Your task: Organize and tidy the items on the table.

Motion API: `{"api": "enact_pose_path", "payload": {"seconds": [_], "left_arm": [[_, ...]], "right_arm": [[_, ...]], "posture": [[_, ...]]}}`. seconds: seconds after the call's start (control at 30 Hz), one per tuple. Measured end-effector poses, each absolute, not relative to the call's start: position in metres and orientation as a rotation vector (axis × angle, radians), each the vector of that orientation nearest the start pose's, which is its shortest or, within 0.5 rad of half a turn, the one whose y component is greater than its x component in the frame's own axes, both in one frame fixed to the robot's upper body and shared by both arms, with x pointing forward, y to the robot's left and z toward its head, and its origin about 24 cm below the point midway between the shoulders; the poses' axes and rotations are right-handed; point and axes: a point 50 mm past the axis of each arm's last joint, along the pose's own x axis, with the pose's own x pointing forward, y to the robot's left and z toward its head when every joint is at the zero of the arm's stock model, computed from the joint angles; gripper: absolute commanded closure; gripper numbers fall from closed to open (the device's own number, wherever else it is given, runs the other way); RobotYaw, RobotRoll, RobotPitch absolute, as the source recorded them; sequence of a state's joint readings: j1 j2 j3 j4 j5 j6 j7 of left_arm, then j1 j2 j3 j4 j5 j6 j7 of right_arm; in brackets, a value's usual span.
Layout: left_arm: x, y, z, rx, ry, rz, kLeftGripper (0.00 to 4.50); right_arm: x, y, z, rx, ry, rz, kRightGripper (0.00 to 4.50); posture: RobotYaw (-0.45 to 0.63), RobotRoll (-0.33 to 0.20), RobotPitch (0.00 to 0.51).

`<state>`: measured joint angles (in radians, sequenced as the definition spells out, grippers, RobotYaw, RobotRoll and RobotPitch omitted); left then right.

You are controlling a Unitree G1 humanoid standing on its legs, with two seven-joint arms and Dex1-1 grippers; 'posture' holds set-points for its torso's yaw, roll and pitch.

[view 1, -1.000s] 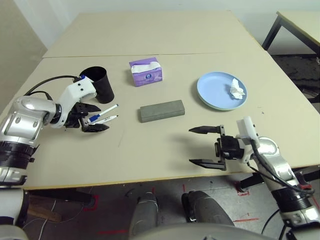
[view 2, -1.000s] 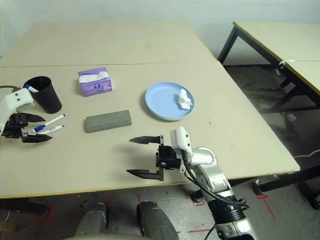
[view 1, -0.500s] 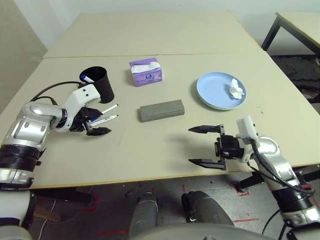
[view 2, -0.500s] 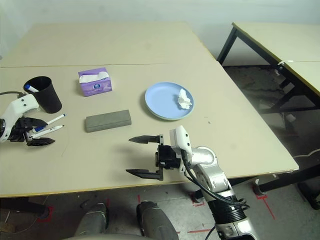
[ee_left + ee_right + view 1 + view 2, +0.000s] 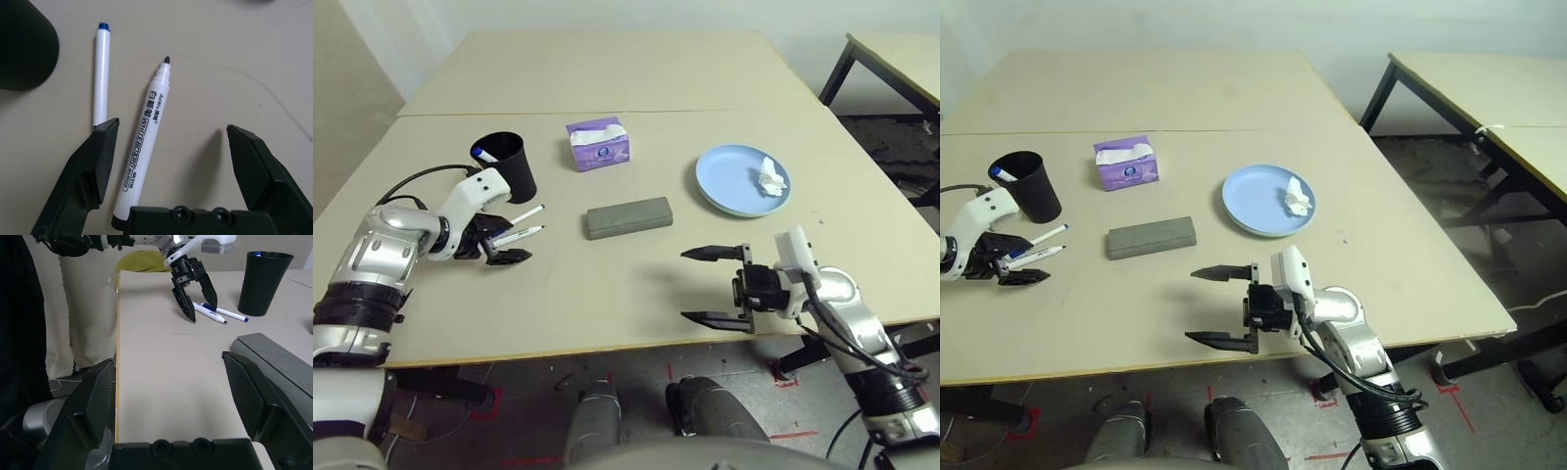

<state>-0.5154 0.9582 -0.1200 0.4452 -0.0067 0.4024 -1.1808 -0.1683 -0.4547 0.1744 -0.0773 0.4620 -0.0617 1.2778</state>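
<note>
Two white markers lie on the table in front of the black cup: one blue-capped, one black-tipped. My left gripper hangs open just over them, the black-tipped marker lying between its fingers close to one finger. The grey glasses case rests at mid-table. A crumpled white tissue sits on the light-blue plate at the right. Near the front edge my right gripper stands open with nothing in it.
The black cup holds a blue-capped marker. Behind the case stands a purple tissue box. A seam crosses the table farther back. A smaller table with black legs stands at the far right.
My left gripper has come down and turned over the two markers, its forearm swinging inward. The right arm has stayed put. The head view has shifted slightly.
</note>
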Motion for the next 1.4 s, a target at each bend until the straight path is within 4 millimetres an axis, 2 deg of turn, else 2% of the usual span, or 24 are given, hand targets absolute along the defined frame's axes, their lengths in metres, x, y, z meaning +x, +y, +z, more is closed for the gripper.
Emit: {"api": "enact_pose_path", "payload": {"seconds": [0.5,0.93,1.27,1.4], "left_arm": [[0.295,0.319,0.123,0.528,0.767,-0.709,0.03],[0.296,0.315,0.120,0.509,0.767,-0.728,4.21],[0.294,0.316,0.120,0.505,0.774,-0.732,4.23],[0.283,0.320,0.122,0.478,0.798,-0.798,4.23]], "right_arm": [[0.232,-0.134,0.104,-0.140,-0.200,1.521,0.00],[0.234,-0.131,0.108,-0.144,-0.207,1.524,0.00],[0.237,-0.127,0.112,-0.142,-0.233,1.529,0.00],[0.239,-0.126,0.110,-0.131,-0.227,1.526,0.00]], "posture": [[-0.14,0.000,0.079],[-0.12,0.000,0.075],[-0.11,0.000,0.078],[-0.09,0.000,0.079]]}}
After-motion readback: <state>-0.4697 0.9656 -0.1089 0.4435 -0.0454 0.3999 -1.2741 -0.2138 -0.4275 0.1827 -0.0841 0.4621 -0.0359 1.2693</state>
